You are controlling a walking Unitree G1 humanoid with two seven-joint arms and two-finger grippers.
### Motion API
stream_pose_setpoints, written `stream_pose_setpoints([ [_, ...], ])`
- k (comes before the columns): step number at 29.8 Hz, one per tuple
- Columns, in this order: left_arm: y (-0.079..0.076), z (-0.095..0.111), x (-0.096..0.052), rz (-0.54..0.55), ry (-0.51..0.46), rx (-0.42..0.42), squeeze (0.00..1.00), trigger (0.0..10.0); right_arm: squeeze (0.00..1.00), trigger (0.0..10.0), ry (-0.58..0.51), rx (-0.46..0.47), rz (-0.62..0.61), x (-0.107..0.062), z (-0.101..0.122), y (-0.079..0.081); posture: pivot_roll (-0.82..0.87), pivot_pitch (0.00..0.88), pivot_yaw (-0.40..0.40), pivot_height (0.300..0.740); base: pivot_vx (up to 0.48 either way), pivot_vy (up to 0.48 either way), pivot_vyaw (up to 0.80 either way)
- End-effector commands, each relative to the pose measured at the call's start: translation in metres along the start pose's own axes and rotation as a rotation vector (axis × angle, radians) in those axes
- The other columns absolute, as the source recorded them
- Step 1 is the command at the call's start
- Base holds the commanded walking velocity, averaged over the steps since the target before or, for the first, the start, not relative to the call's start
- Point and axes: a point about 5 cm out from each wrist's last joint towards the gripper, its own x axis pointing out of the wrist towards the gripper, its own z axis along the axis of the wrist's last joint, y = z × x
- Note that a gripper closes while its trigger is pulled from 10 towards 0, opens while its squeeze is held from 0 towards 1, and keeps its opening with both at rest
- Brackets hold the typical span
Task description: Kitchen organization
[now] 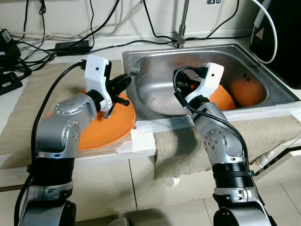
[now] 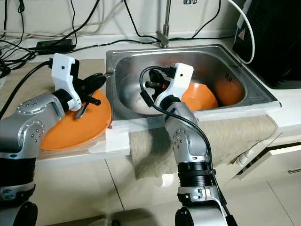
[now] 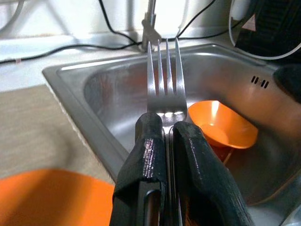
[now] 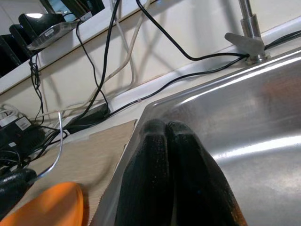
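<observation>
A metal fork [image 3: 164, 80] is held tines-forward in my left gripper [image 3: 168, 125], which is shut on its neck. That gripper [image 1: 123, 81] hovers over the far edge of an orange plate [image 1: 101, 129] lying on the counter left of the steel sink [image 1: 155, 99]. The fork's tines reach toward the sink's left rim. An orange bowl [image 1: 223, 100] sits in the sink at the right, partly hidden behind my right wrist. My right gripper [image 1: 183, 87] is above the basin left of the bowl, its fingers [image 4: 155, 155] pressed together with nothing between them.
The plate rests on a beige mat [image 1: 28, 108]. A beige cloth [image 1: 181, 146] hangs over the counter's front edge. The faucet [image 1: 180, 37] stands behind the sink, with many black cables [image 1: 70, 44] along the back wall. A black appliance [image 1: 282, 37] stands at the far right.
</observation>
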Motion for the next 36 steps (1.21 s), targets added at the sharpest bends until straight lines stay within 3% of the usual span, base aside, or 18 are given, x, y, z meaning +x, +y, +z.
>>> stream_pose_setpoints([
  [1,0.000,-0.001,0.000,0.013,0.001,0.017,0.00,0.0,0.00,10.0,-0.013,-0.018,0.011,0.004,0.005,0.004,0.04,0.010,0.010,0.740,0.000,0.000,0.00],
  [4,0.001,0.000,0.000,0.015,-0.001,0.017,0.00,0.0,0.00,10.0,-0.007,-0.061,0.011,0.004,0.005,0.002,0.04,0.010,0.010,0.740,0.000,0.000,0.00],
  [8,0.002,0.001,0.001,0.016,-0.005,0.027,0.00,0.0,0.00,10.0,0.013,-0.223,0.030,0.003,0.008,-0.002,0.03,0.010,0.013,0.740,0.000,0.000,0.00],
  [11,-0.002,0.002,0.001,-0.012,-0.008,0.040,0.00,0.0,0.00,10.0,0.029,-0.338,0.056,0.004,0.011,-0.007,0.02,0.005,0.017,0.740,0.000,0.000,0.00],
  [15,-0.012,0.004,0.000,-0.072,-0.018,0.067,0.00,0.0,0.00,10.0,0.077,-0.419,0.097,0.008,0.010,-0.016,0.02,0.004,0.015,0.740,0.000,0.000,0.00],
  [31,-0.025,0.012,-0.006,-0.186,-0.104,0.087,0.00,0.0,0.00,10.0,0.150,-0.458,0.225,0.019,-0.001,-0.012,0.04,0.000,0.007,0.740,0.000,0.000,0.00],
  [36,-0.025,0.005,-0.004,-0.182,-0.092,0.083,0.00,0.0,0.00,10.0,0.139,-0.461,0.305,0.023,0.004,-0.001,0.04,0.001,0.008,0.740,0.000,0.000,0.00],
])
